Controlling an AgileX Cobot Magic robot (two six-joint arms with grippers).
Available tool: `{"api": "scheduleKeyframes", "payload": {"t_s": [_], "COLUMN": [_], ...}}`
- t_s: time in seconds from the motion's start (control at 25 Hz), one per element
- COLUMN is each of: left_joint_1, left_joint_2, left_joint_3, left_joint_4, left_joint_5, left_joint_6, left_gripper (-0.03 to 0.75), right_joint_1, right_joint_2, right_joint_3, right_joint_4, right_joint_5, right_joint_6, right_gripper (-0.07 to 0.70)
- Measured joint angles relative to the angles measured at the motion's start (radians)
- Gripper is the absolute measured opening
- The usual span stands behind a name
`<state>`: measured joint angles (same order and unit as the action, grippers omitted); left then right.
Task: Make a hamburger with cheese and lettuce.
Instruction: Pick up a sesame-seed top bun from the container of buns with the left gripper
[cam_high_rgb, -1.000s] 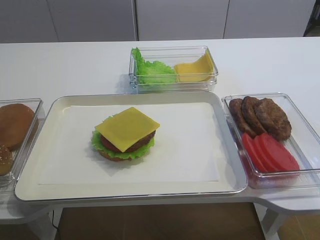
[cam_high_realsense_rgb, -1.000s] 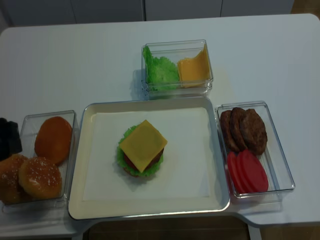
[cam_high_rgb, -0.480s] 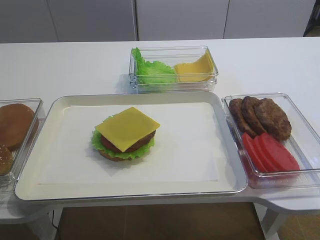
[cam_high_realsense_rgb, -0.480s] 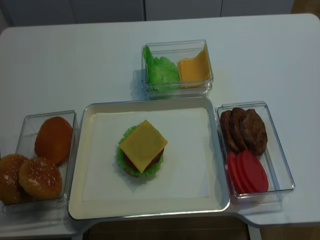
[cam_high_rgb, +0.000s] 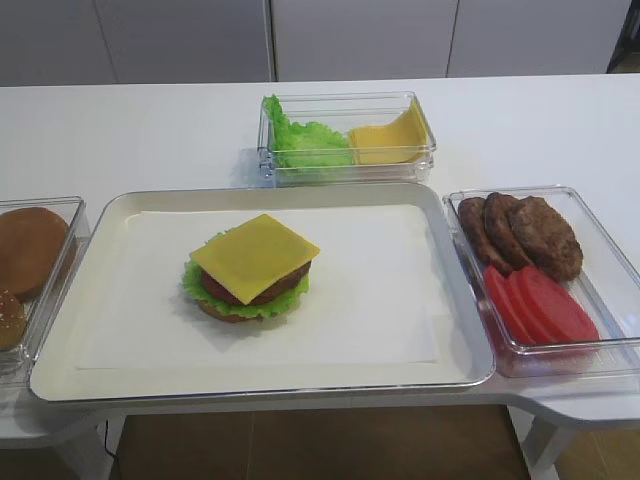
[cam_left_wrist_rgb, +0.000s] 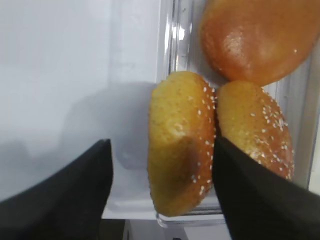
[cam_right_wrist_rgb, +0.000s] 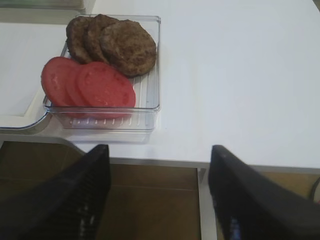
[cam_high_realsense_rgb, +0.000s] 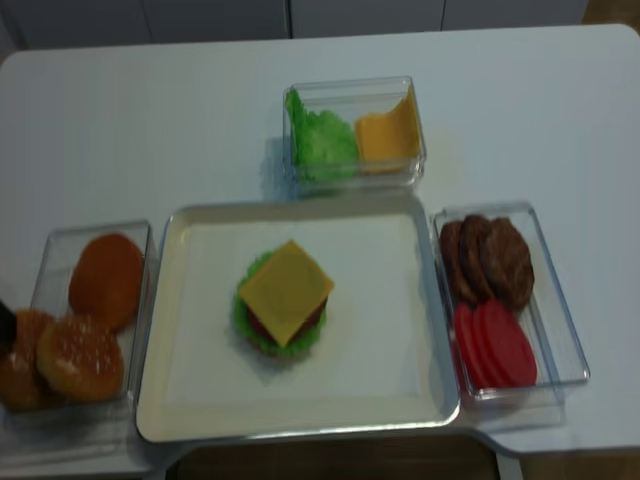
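The hamburger (cam_high_rgb: 252, 270) stands open on the tray's white paper, also in the realsense view (cam_high_realsense_rgb: 285, 300): tan bottom bun, lettuce (cam_high_rgb: 196, 286) as a green fringe, brown patty, square yellow cheese (cam_high_rgb: 256, 254) on top. No dome is on it. My left gripper (cam_left_wrist_rgb: 161, 144) is open over the bun box, with a sesame bun (cam_left_wrist_rgb: 182, 145) standing on edge between its fingers. A dark tip of it shows at the left edge (cam_high_realsense_rgb: 3, 325). My right gripper (cam_right_wrist_rgb: 160, 150) is open and empty over the table's front edge.
The bun box (cam_high_realsense_rgb: 142, 300) holds a plain bun (cam_high_realsense_rgb: 106, 280) and two sesame buns (cam_high_realsense_rgb: 80, 357). A back box (cam_high_rgb: 345, 165) holds loose green leaves and curled yellow slices. A right box (cam_right_wrist_rgb: 150, 107) holds patties and tomato slices. The tray (cam_high_rgb: 250, 390) lies in the middle.
The left gripper's dark tip at the left edge of the realsense view slid out of sight, then shows again lower, beside the sesame buns. The hamburger has not moved.
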<state>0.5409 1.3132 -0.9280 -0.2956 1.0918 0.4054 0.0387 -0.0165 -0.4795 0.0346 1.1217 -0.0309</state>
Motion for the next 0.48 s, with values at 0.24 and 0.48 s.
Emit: {"api": "scheduleKeyframes", "payload": {"t_s": [0.24,0.48], "left_joint_1": [0.000,0.000], "left_joint_2": [0.035,0.075], "left_joint_3": [-0.002,-0.002], "left_joint_4": [-0.004,-0.028], "left_joint_5": [0.000,0.005], "left_joint_6": [0.020,0.025], "left_gripper": [0.466,0.466], "right_joint_1": [0.000,0.000], "right_joint_2": [0.000,0.000], "right_joint_3": [0.000,0.000], "right_joint_4": [0.000,0.000], "right_joint_5": [0.000,0.000], "right_joint_6": [0.000,0.002], "right_gripper": [0.468,0.468]}}
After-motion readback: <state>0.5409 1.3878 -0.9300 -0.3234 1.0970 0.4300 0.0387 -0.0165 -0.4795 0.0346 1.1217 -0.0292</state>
